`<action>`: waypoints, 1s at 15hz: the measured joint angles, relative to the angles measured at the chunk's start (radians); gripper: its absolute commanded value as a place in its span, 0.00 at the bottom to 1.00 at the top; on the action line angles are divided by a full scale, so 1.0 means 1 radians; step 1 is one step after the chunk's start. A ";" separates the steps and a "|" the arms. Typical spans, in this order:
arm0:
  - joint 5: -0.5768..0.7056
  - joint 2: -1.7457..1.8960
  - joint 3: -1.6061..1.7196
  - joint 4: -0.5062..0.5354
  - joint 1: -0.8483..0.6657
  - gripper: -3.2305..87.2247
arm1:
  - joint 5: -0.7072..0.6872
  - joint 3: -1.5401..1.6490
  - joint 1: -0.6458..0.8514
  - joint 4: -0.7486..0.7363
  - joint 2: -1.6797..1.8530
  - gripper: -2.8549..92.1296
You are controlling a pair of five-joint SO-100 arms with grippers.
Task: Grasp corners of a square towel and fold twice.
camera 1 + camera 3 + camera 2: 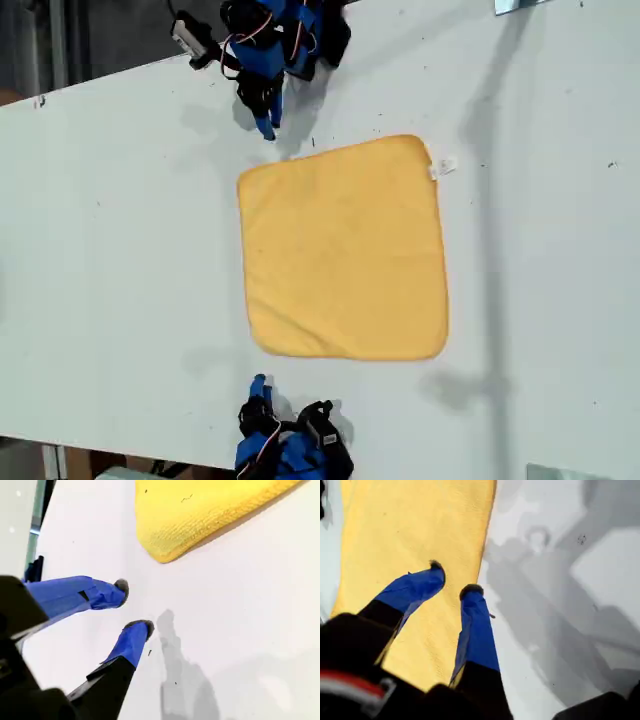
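Towel (343, 250) lies flat mid-table (120, 250), white tag (443, 166) at one corner, while my first gripper (452, 582) over its edge and second gripper (134, 605) beside a corner both gape slightly, holding nothing.

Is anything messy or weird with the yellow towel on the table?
Nothing much stands out. The towel lies flat and unfolded on the white table, just turned a little crooked. Its small white tag sticks out at one corner. Both pincers are open and hold nothing.
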 measured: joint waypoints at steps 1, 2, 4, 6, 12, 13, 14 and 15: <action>-0.008 0.000 -0.002 0.002 0.011 0.21 | -0.017 0.002 0.011 -0.003 0.000 0.03; -0.118 0.002 -0.014 0.002 0.097 0.21 | -0.137 0.018 0.034 -0.081 -0.009 0.03; -0.304 0.002 -0.017 0.009 0.178 0.08 | -0.307 0.017 0.028 -0.132 -0.003 0.09; -0.304 0.002 -0.018 0.009 0.187 0.01 | -0.324 0.017 0.034 -0.132 -0.006 0.19; -0.387 -0.054 -0.060 -0.040 0.393 0.17 | -0.425 -0.158 -0.158 -0.281 -0.382 0.35; -0.462 -0.147 -0.118 -0.043 0.489 0.17 | -0.428 -0.285 -0.272 -0.290 -0.594 0.36; -0.554 -0.262 -0.164 -0.060 0.601 0.18 | -0.417 -0.383 -0.391 -0.293 -0.779 0.36; -0.644 -0.407 -0.215 -0.097 0.718 0.18 | -0.390 -0.442 -0.503 -0.293 -0.942 0.36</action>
